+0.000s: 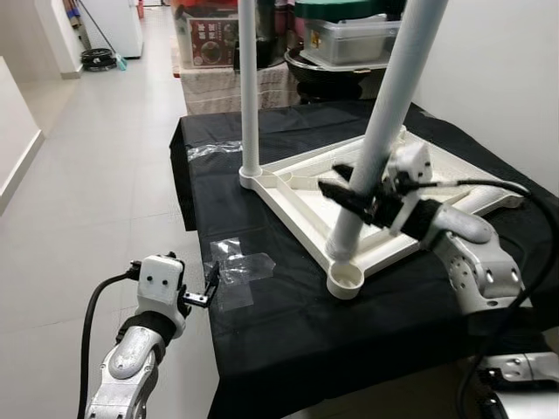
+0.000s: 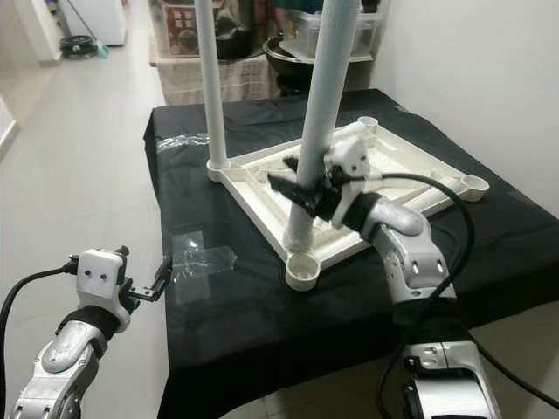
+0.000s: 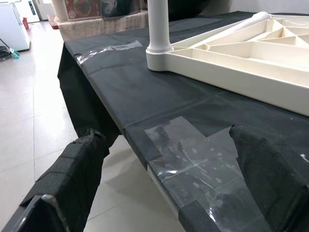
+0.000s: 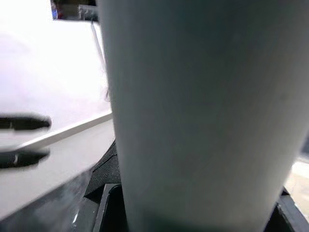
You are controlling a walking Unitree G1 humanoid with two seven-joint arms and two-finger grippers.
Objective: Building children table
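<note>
A white children's tabletop point(image 1: 410, 223) lies upside down on a black-clothed table point(image 1: 288, 340). One white leg point(image 1: 249, 87) stands upright in its far left corner socket. My right gripper point(image 1: 354, 185) is shut on a second white leg point(image 1: 384, 122), which leans and has its lower end just above the open front corner socket point(image 1: 346, 281); I cannot tell if it touches. That leg point(image 4: 193, 111) is very close in the right wrist view. My left gripper point(image 1: 208, 288) is open and holds nothing, low at the table's front left edge beside a patch of clear tape point(image 3: 193, 154).
Storage boxes and a dark basin point(image 1: 341, 52) crowd a separate stand behind the table. A white wall point(image 1: 498, 78) runs along the right. Tiled floor point(image 1: 105, 175) spreads out on the left. A black cable point(image 1: 524, 201) loops over my right arm.
</note>
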